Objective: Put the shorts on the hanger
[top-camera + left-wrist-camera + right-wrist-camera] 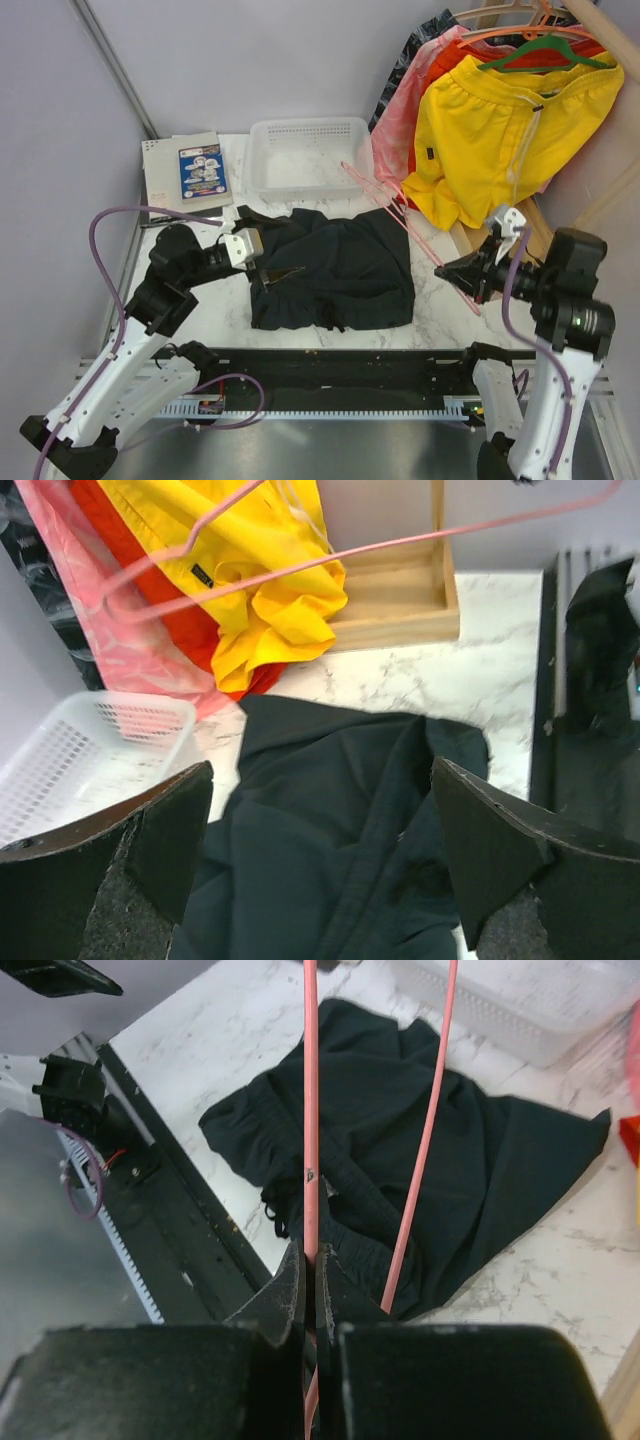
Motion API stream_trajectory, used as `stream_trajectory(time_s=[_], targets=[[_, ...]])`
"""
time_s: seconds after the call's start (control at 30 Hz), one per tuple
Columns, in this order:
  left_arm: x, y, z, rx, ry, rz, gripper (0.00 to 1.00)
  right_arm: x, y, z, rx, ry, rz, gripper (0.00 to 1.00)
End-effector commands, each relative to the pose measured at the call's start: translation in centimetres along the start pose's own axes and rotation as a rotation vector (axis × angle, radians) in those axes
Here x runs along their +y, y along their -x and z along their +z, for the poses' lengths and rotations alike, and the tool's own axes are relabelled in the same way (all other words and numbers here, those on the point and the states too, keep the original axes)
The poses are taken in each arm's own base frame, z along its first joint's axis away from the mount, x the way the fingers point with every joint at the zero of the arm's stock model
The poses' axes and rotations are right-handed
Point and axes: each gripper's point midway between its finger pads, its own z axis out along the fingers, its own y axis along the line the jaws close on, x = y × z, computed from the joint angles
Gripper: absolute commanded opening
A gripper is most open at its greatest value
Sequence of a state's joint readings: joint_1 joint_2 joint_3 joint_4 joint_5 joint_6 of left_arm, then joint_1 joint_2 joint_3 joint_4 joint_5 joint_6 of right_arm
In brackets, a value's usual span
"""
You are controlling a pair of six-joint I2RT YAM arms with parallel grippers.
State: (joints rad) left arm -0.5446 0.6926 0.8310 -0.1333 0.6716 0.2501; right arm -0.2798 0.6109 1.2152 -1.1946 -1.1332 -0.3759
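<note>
Right gripper [447, 270] is being clenched on one rod of the hanger [400, 218], which is being held slanting from 12 toward 4 o'clock along the right edge of the shorts [345, 265]. Left gripper [283, 272] is being held spread wide above the shorts at their 9 o'clock side. The shorts are being shown spread out at 6 o'clock from the basket [310, 123].

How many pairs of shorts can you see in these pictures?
2: the dark shorts lie on the table, centre front; the yellow shorts hang at the back right. The clothes behind them may hide more.
</note>
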Motion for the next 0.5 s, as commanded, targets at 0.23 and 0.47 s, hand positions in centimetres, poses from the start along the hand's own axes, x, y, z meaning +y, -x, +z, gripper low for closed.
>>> stream_trajectory(time_s=[0.23, 0.47], targets=[[1.3, -3.8, 0.7, 0.108, -0.073, 0.41, 0.9, -0.5, -2.5, 3.3, 0.172, 0.34, 0.161, 0.0], [2.3, -5.7, 3.3, 0.129, -0.121, 0.357, 0.86, 1.5, -4.0, 6.5, 0.325, 0.477, 0.046, 0.0]])
